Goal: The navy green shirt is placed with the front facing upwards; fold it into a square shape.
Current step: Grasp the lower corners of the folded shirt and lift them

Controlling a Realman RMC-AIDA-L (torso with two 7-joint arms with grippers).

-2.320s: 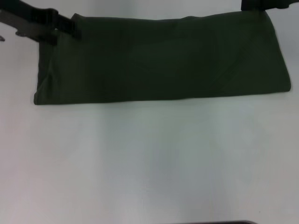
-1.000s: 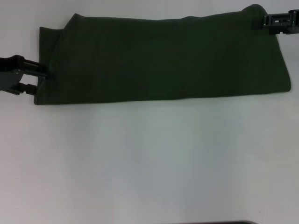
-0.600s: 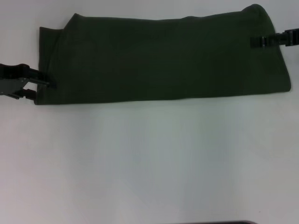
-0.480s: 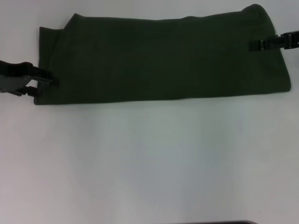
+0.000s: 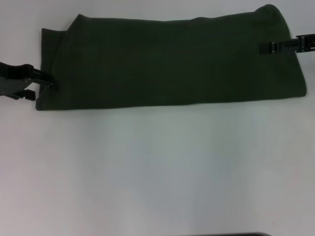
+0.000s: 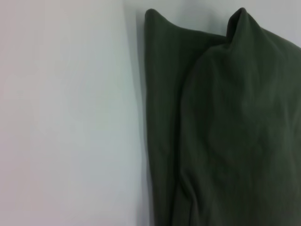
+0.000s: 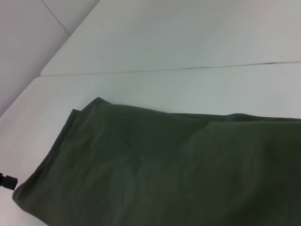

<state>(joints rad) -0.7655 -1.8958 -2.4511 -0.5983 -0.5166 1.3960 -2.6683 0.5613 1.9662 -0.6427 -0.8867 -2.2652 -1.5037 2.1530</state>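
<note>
Lying folded on table (image 5: 157, 167): navy green shirt (image 5: 167, 61).

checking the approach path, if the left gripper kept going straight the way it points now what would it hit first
Probably the left short edge of the folded dark olive-green cotton shirt. The left gripper points inward at that edge and looks almost against it, though height is unclear.

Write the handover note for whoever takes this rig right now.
Left gripper: fingers open, at the shirt's left end, low on the table.
Right gripper: over the shirt's right end.
Navy green shirt: folded into a long band across the far side of the white table, plain side up, no lettering showing.
Done: lengthwise fold.
Left: fold the ends in to make a square.
</note>
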